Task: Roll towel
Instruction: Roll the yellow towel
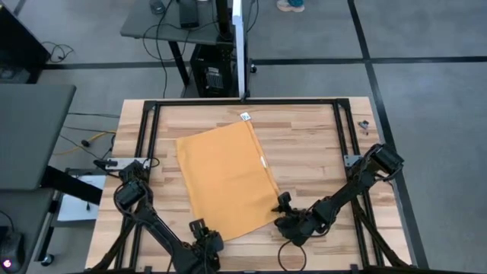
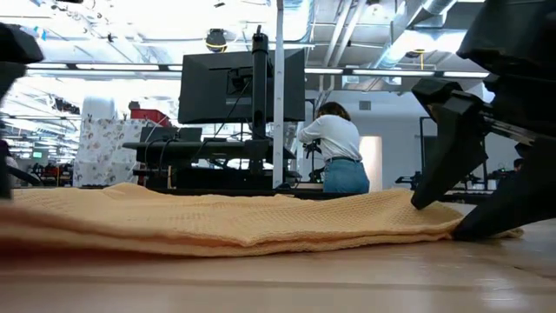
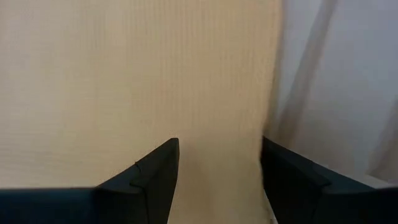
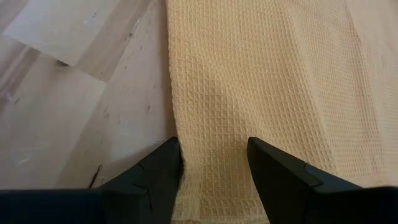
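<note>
1. Left gripper [image 1: 204, 237] down at the near left corner of the towel [image 1: 227, 176], fingers [image 3: 155, 180] apart with cloth between them in its wrist view; not clamped.
2. Risk on that side: closing too shallow, catching only the top thread, corner slipping out once the roll begins.
3. Towel spread flat ahead of both grippers, slightly skewed on the table [image 1: 312, 144], small white tag [image 1: 245, 116] at the far edge.
4. Right gripper [image 1: 283, 205] at the near right corner, fingers [image 4: 155, 177] apart and straddling the near edge, not closed on it.
5. Risk here: uneven lift between the two corners, giving a crooked, cone-shaped roll; thin weave likely to bunch rather than turn over.
6. Surface: pale wood planks inside a black frame [image 1: 243, 102].
7. Room beyond: monitor [image 2: 243, 84] on a stand, a person [image 2: 334, 148] standing well behind, back turned.
</note>
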